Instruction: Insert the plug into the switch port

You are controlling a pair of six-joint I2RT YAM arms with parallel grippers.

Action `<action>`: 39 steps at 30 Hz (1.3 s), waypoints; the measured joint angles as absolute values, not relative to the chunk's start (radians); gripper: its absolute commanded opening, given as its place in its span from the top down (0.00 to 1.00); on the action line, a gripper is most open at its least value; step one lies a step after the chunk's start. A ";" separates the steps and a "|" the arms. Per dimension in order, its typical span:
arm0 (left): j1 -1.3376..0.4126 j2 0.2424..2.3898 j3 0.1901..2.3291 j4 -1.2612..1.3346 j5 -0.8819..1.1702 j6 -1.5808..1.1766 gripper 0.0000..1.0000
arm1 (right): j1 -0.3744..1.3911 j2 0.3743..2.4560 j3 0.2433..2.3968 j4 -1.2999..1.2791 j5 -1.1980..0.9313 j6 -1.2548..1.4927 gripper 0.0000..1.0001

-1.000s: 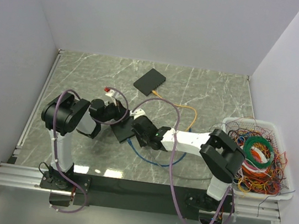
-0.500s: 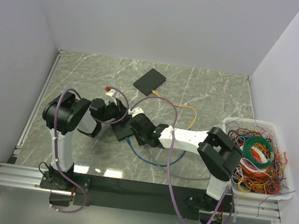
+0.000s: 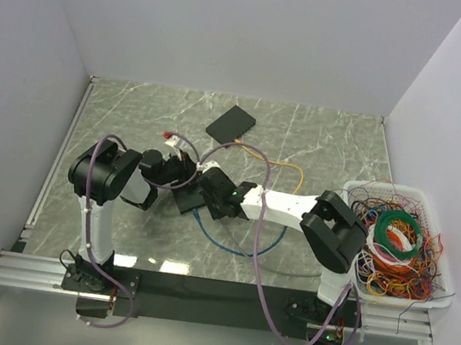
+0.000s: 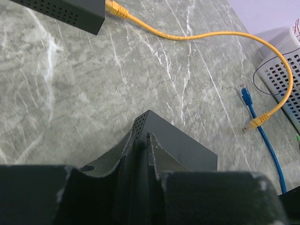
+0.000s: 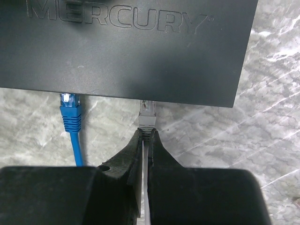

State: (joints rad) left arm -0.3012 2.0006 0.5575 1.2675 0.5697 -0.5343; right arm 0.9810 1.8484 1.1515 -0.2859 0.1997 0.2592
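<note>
— There's the switch [image 5: 136, 47]: a flat black box with "MERCURY" embossed across its lid, its port face turned toward the right wrist camera.
— And the plug [image 5: 147, 108]?
— Right up against that port face, on the switch's right half. It has a clear connector nose, a grey boot behind it and a pale cable trailing straight back. It points squarely at the switch.
— Seated?
— The nose meets the switch's edge, but I can't tell how deep it sits. The right gripper [image 5: 146, 138] pinches it just behind the boot. The left gripper [image 4: 140, 138] rests against the switch's side away from the ports.
</note>
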 measured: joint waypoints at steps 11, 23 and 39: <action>-0.328 2.021 0.569 1.283 0.748 -0.613 0.84 | 0.926 1.934 1.258 -0.214 0.258 0.306 1.00; -0.299 2.026 0.539 1.396 0.779 -0.701 0.49 | 0.925 1.936 1.254 -0.194 0.270 0.321 1.00; -0.203 1.800 0.578 0.977 0.616 -0.668 0.39 | 0.911 1.931 1.190 -0.035 0.276 0.324 1.00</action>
